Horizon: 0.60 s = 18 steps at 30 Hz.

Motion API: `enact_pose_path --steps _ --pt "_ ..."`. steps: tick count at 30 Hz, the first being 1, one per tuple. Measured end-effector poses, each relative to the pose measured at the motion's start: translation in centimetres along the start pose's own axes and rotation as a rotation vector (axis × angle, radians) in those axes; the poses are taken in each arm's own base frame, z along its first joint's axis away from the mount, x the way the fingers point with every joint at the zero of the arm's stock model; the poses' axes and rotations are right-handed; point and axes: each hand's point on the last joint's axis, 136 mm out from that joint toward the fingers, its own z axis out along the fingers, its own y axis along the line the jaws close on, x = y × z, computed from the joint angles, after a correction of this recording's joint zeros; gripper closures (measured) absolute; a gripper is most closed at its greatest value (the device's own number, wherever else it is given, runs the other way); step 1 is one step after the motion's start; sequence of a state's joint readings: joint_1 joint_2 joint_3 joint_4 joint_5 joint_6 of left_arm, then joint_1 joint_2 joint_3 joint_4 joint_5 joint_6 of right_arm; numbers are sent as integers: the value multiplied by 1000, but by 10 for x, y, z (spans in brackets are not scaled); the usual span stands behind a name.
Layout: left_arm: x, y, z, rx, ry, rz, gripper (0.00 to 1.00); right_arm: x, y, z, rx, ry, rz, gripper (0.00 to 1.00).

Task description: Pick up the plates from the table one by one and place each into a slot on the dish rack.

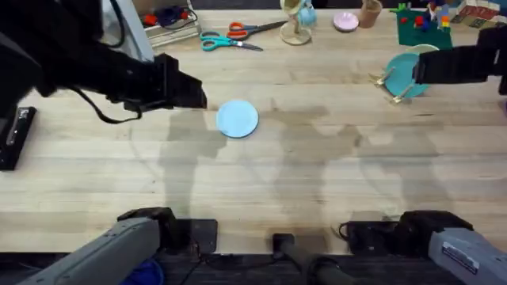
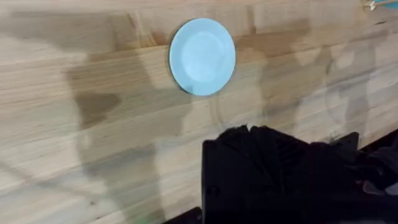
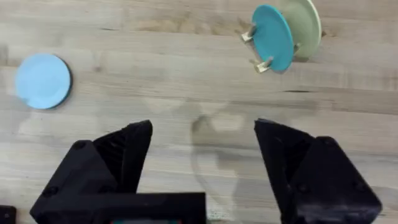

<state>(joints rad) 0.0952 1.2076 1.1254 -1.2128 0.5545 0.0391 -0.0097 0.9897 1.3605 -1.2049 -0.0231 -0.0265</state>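
Small wooden dish rack [image 1: 400, 87] upper right w/ 2 plates slotted already, one round pale-blue plate [image 1: 237, 119] left mid-frame on the wood table [image 1: 333, 182]; right gripper [image 3: 202, 165] spread wide & empty, left gripper [image 1: 194, 93] can't tell tbh.

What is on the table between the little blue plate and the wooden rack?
Nothing. In the right wrist view, bare table runs from the pale blue plate to the dish rack, which holds two plates. The overhead view agrees.
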Motion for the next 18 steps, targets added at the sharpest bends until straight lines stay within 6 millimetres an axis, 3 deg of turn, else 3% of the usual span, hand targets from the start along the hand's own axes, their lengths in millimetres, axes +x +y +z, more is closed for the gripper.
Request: enact_pose_path --steps 10,18 --pt "-10 15 36 46 59 -33 958 0 0 0 0 0 0 7" --pt "-13 22 50 60 93 -43 958 0 0 0 0 0 0 7"
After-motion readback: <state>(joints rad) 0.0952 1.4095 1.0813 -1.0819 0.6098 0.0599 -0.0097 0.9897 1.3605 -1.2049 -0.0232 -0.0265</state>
